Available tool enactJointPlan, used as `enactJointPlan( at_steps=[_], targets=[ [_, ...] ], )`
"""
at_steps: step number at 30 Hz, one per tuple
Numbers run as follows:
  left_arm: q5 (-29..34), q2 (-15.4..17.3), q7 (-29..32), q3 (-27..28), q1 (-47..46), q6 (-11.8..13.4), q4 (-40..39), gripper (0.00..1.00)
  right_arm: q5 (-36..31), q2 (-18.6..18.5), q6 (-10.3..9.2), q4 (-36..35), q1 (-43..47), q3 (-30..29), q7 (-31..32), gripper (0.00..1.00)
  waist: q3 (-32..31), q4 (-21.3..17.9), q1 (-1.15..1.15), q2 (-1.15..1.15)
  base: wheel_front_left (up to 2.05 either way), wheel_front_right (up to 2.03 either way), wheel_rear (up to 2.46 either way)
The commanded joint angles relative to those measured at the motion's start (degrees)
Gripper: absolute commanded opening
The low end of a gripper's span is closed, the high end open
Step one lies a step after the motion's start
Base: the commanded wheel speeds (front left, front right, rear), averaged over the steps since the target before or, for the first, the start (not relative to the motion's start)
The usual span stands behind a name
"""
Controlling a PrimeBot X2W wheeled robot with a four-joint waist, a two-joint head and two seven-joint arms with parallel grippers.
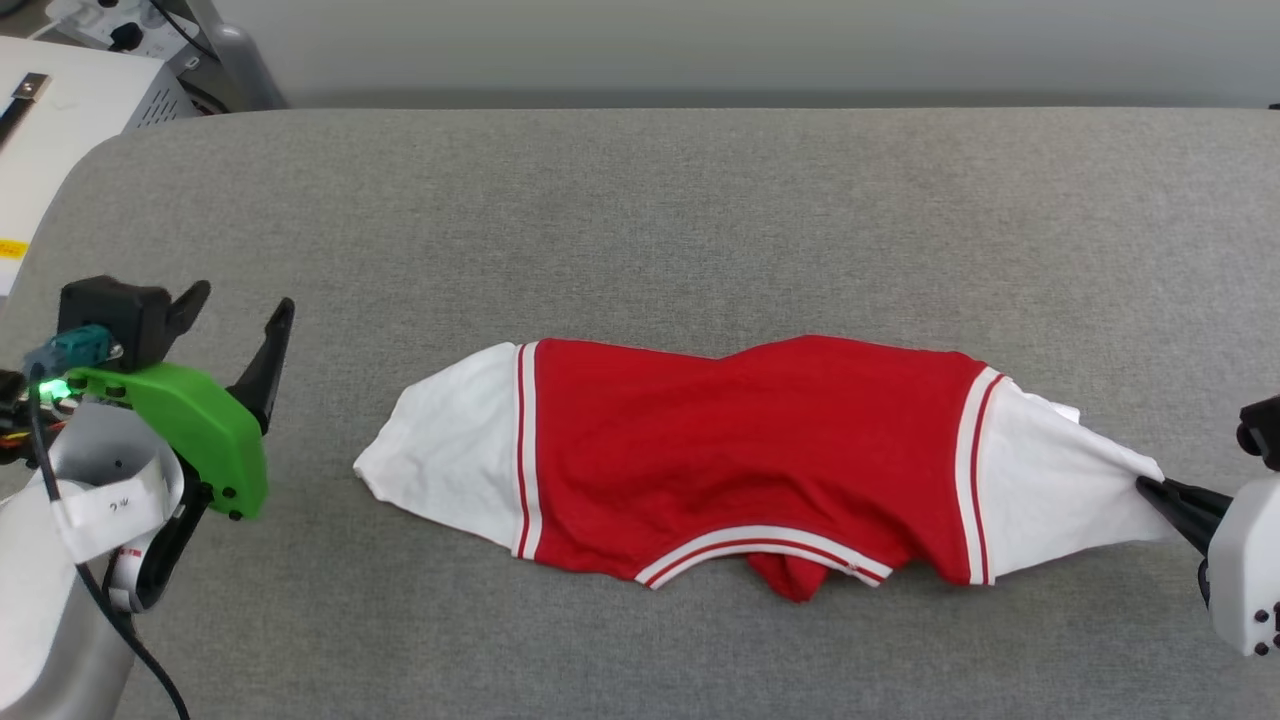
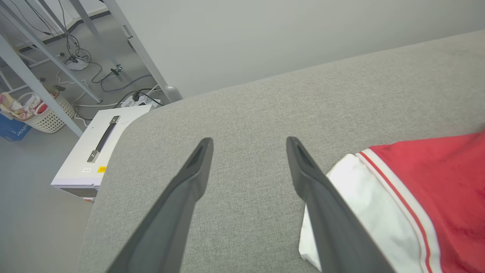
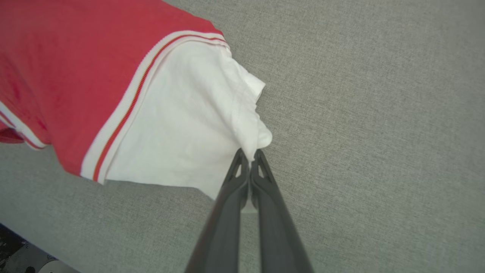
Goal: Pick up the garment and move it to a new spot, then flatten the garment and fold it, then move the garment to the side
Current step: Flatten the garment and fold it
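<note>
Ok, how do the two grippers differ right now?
The left gripper is open, fingers spread; the right gripper is shut. The left holds nothing and stands apart from the garment; the right pinches the tip of a white sleeve. Both have long dark fingers and sit at opposite ends of the garment.

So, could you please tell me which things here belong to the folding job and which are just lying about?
Job: the garment; right gripper, shut on it; left gripper, open.
Lying about: white case; basket; floor cables.
</note>
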Motion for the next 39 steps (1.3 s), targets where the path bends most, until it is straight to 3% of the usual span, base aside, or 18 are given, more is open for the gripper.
enactJointPlan(
  at_steps=[1,10,17,29,33,34,35,39],
  targets=[
    [-1.1,0.9,2.9,-1.0,-1.7,-0.8,-0.1,1.0,-0.5,0.1,-0.04,-1.1,1.0,-1.2,0.4,0.0,0.4,-0.4,0.0,0.0,0.0,0.0,0.0],
    [-10.4,3.3,25.8,-10.9,-7.5,-3.1,1.0,1.0,-3.2,2.4,-0.04,-5.7,3.2,-5.2,3.6,0.0,2.0,-1.6,0.0,0.0,0.0,0.0,0.0],
    [-16.0,4.0,34.1,-19.3,-11.7,-3.2,5.5,1.0,-4.3,3.6,-0.04,-7.5,1.5,-5.1,5.2,0.0,4.1,-2.9,0.0,0.0,0.0,0.0,0.0],
    [-19.0,4.9,36.3,-30.2,-14.1,-3.3,17.1,1.0,-4.7,4.4,-0.04,-7.4,-1.7,-2.9,5.5,0.0,6.6,-4.7,0.0,0.0,0.0,0.0,0.0],
    [-21.0,4.1,33.9,-31.8,-14.5,-3.3,19.5,1.0,-4.6,4.5,-0.04,-7.3,-2.2,-2.6,5.2,0.0,6.9,-4.7,0.0,0.0,0.0,0.0,0.0],
    [-21.3,4.0,33.1,-32.6,-14.7,-3.3,19.8,0.22,-4.6,4.6,-0.04,-7.2,-2.3,-2.4,5.1,0.0,6.9,-4.7,0.0,0.0,0.0,0.0,0.0],
    [-21.4,4.0,32.5,-33.1,-14.9,-3.3,20.0,0.0,-4.6,4.6,-0.04,-7.2,-2.4,-2.3,5.0,0.0,6.9,-4.7,0.0,0.0,0.0,0.0,0.0],
    [-22.3,4.2,28.0,-34.5,-16.0,-3.3,20.1,0.0,-4.5,4.7,-0.04,-7.2,-2.7,-1.9,4.2,0.0,6.0,-4.3,0.0,0.0,0.0,0.0,0.0]
  ],
)
